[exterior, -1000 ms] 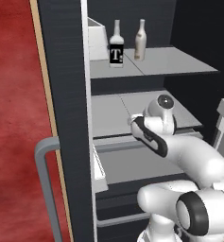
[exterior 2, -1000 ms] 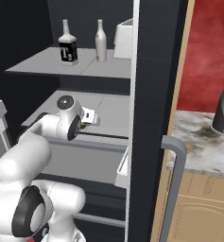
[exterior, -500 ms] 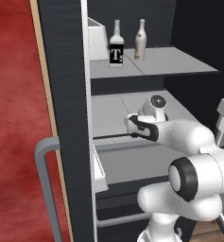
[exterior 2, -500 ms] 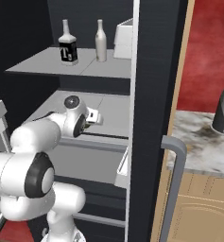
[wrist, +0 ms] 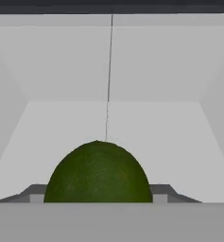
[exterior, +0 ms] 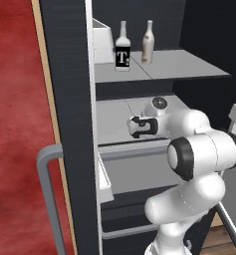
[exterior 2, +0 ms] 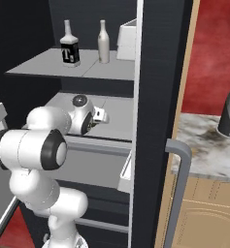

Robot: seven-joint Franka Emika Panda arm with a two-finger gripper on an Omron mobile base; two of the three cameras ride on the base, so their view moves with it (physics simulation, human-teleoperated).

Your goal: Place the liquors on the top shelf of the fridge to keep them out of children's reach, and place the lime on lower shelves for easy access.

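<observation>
Lime (wrist: 98,172) sits right between my tool's (wrist: 98,201) fingertips (wrist: 35,193), its round green body bulging up from between them (the dark tips hug it on both sides), so my tool is clenched on the lime. Beyond it lies a pale grey shelf floor with a thin seam running away toward the back wall.

From the base cameras, my tool (exterior: 134,127) reaches over the middle shelf (exterior: 112,119) inside the fridge (exterior: 69,74), one level beneath the top shelf (exterior: 164,67). Up there the two liquors stand upright and apart: the square bottle (exterior: 122,49) with the black "T" label, and the slim beige bottle (exterior: 148,44) near it. A white bin (exterior: 102,37) hangs on the door side, level with them. The fridge door's grey handle (exterior 2: 179,189) stands at the open edge. Well off, a grey paper-towel roll (exterior 2: 229,115) rests on the marbled table (exterior 2: 208,155).
</observation>
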